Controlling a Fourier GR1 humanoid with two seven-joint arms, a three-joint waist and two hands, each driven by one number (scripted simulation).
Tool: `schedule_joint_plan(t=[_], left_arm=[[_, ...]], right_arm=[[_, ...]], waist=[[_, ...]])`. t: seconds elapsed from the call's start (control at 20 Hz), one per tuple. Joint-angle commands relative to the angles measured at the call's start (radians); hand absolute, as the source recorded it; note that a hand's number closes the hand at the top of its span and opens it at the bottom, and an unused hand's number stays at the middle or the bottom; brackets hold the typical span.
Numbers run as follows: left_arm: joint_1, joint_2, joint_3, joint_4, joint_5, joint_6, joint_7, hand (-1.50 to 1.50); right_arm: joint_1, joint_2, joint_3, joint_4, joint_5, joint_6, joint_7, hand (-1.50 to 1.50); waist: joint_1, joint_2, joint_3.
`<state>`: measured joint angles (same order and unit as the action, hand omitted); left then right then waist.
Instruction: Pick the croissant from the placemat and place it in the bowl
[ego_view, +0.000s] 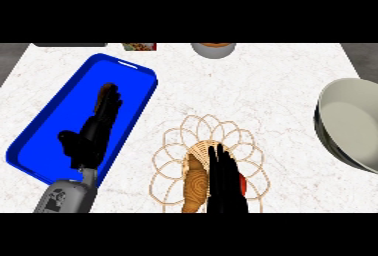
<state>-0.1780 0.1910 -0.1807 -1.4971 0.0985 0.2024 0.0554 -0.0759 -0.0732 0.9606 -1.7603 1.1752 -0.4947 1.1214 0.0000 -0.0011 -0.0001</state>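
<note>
Writing: a small packet (139, 47) with red and pale printing sits at the counter's far edge, beyond the placemat; nothing on it can be read.
Croissant (196, 185): lies on the woven placemat (177, 145), on its near half, running lengthwise toward the near edge.
Right hand (224, 182): over the placemat, just right of the croissant and touching its right side; fingers straight, pointing away, grasping nothing.
Left hand (90, 135): over the blue tray (125, 75) left of the placemat, fingers relaxed and extended, holding nothing.
Bowl (354, 125): well to the right of the placemat, cut off by the right edge of the view, tilted so its pale inside faces the placemat.
Jar (213, 49): beyond the placemat at the far edge, only partly in view.
Open room: bare white marble counter (273, 85) lies between placemat and bowl, and beyond the placemat.
</note>
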Motion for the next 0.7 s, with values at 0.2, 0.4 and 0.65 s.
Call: schedule_joint_plan(t=[0.2,0.4,0.65], left_arm=[[0.012,0.036,0.03,-0.034,0.009,-0.035,0.009,0.0],[0.003,0.023,0.036,-0.027,0.018,-0.047,0.013,0.0],[-0.007,-0.031,0.011,0.023,-0.037,-0.004,-0.011,0.0]], right_arm=[[0.041,0.07,0.039,0.032,-0.048,-0.176,0.132,-1.5],[0.004,0.071,0.029,0.104,-0.103,-0.251,0.102,-1.5],[0.011,0.072,-0.004,0.149,-0.115,-0.278,0.053,-1.5]], waist=[[0.005,0.0,0.0],[0.007,0.002,0.0],[0.0,0.002,0.0]])
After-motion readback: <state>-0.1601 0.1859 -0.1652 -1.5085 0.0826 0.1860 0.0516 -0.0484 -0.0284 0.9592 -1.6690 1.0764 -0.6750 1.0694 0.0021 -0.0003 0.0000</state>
